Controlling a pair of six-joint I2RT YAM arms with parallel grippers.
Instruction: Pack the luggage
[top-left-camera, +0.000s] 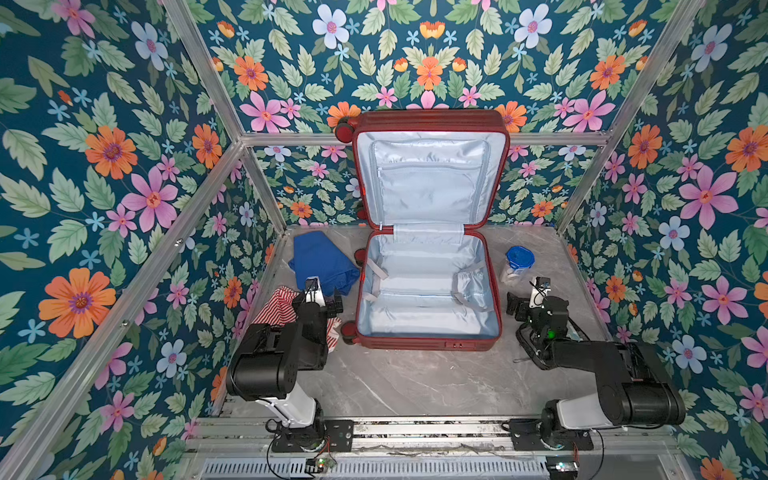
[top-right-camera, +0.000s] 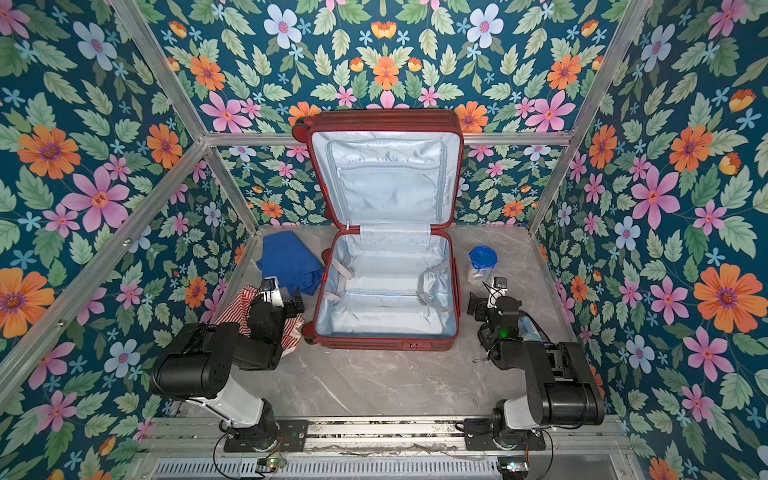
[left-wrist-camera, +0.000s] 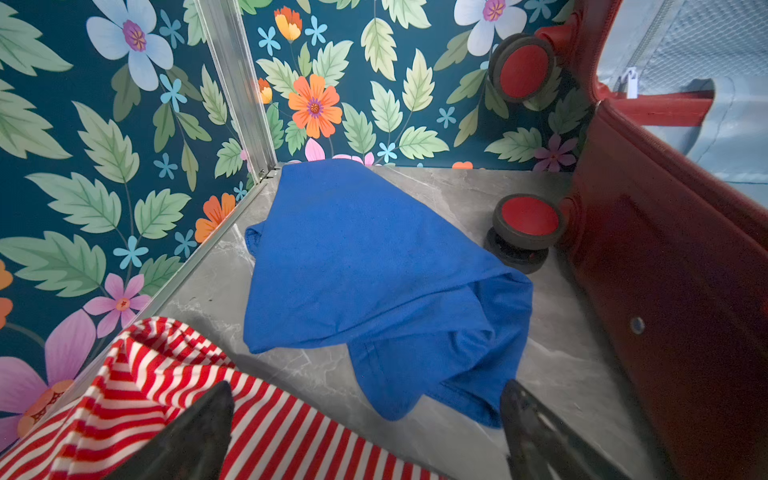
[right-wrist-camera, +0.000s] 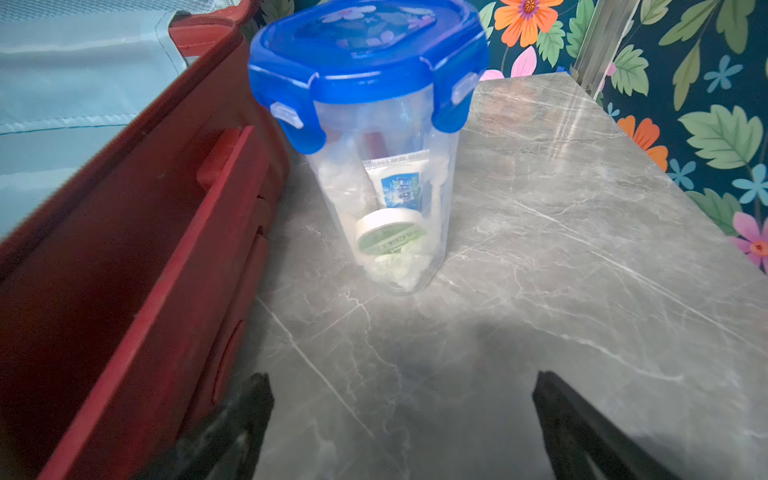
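**Hovering at both flanks of the open luggage, both tools spread wide**

I see the luggage (top-left-camera: 428, 343) in the middle of the grey marble table (top-left-camera: 415, 382) in both top views. Its base half lies flat, and its lid half stands upright against the flowered back wall. Pale silvery-blue lining covers both halves, and grey straps lie across the base. The left wrist view shows me the dark-red shell (left-wrist-camera: 665, 291) with two red caster wheels (left-wrist-camera: 528, 220) on that side.

My left gripper (top-left-camera: 324, 297) hangs beside the left wall of the case with its jaws set wide apart and nothing between them. From its wrist camera, one finger (left-wrist-camera: 199, 428) overlaps a red-and-white striped garment (left-wrist-camera: 166, 395). I cannot tell whether it touches the fabric. A crumpled blue cloth (left-wrist-camera: 374, 282) lies just beyond on the table, between the striped garment and the back wall, close to the wheels.

My right gripper (top-left-camera: 525, 297) sits on the other side of the case, also spread wide and holding nothing. Ahead of it stands an upright clear container (right-wrist-camera: 382, 187) with a blue clip-on lid (right-wrist-camera: 365, 45), just beside the right wall of the case (right-wrist-camera: 124, 249). Through its side I make out a small tube and a round white jar. Bare marble shows between that tool's two black fingers (right-wrist-camera: 582, 428).
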